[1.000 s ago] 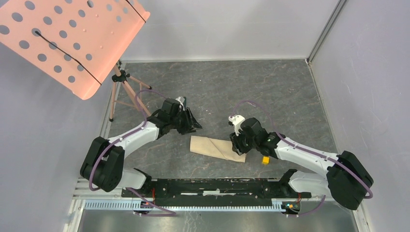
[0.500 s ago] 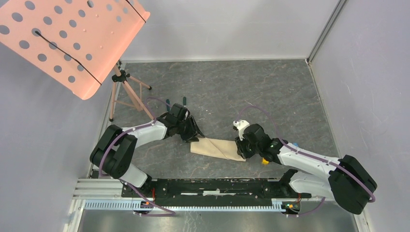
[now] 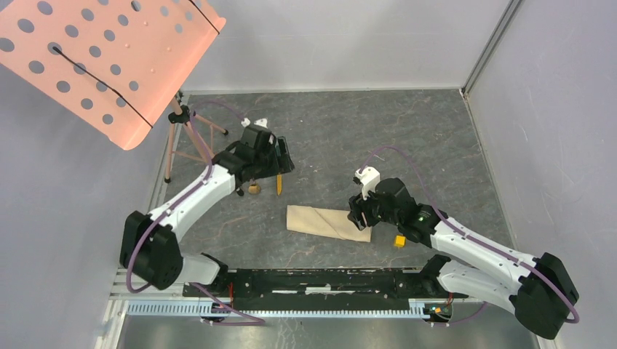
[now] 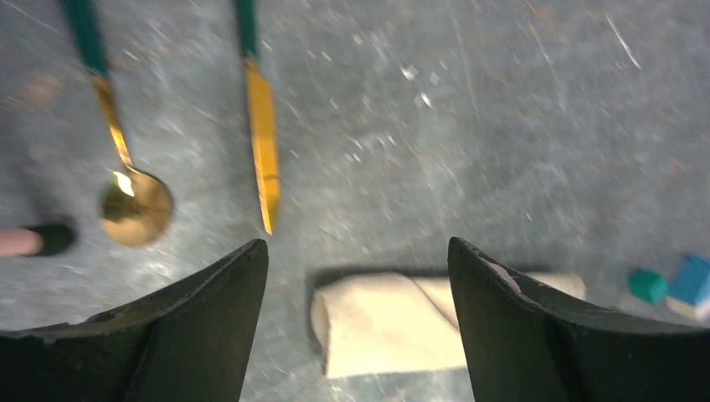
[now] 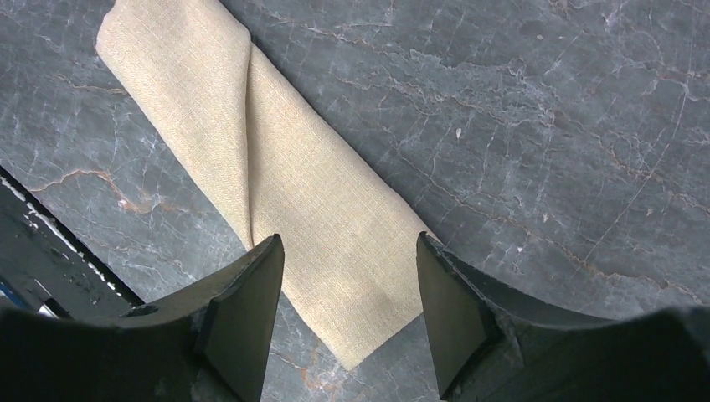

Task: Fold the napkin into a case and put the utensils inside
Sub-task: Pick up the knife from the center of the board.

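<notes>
Napkin (image 5: 276,193) sits folded below the open right end effector (image 5: 347,251); spoon (image 4: 134,205) and knife (image 4: 261,151), not yet inside, lie ahead of the open left end effector (image 4: 356,251)

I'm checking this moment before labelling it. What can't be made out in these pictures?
- Spoon and knife handles: cut off by the top edge in the left wrist view, and hidden under the left end effector in the top view.
- Napkin, far-right corner: covered by the right end effector in the top view.
- Blue cube: blurred and cut by the right edge in the left wrist view.
</notes>
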Tool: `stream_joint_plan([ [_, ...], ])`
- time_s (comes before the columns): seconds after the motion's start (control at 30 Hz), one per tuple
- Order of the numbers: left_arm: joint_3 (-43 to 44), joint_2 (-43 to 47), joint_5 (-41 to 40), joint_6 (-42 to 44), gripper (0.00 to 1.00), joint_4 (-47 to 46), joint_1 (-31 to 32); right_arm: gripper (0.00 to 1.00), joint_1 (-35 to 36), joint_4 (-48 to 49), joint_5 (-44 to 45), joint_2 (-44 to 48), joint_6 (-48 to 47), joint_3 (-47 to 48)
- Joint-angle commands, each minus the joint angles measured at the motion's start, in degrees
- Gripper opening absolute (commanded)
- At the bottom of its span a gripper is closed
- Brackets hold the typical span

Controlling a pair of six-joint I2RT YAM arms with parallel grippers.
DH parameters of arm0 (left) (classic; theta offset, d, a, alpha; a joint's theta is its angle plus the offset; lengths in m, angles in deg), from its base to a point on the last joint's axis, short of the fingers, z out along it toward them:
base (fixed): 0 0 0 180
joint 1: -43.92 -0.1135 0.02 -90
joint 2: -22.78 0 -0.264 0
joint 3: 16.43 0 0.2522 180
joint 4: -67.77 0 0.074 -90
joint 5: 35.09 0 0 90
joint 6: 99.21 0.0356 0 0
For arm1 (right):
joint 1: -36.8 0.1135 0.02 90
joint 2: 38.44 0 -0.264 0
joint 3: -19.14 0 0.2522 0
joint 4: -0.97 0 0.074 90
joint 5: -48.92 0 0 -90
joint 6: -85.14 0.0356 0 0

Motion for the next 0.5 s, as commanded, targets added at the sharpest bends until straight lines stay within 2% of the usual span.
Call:
stream_joint_plan([
  [0.0, 10.1, -9.4, -10.8, 11.3, 0.83, 8.3, -2.6, 0.66, -0.2, 4.8, -2.0, 0.6, -0.9, 0.7],
  [0.17, 25.2, -26.3, -7.5, 14.8, 0.66, 12.8, -6.4, 0.66, -0.2, 4.4, -3.5, 2.4, -1.3, -0.4],
  [0.33, 37.8, -39.9, -6.8, 16.6, 0.67, 17.3, -8.7, 0.67, -0.3, 3.0, -3.4, 6.4, -2.1, -2.2],
  [0.47, 46.8, -47.9, -6.5, 17.5, 0.59, 20.9, -9.6, 0.67, -0.4, 2.3, -2.4, 7.8, -3.2, -3.5],
])
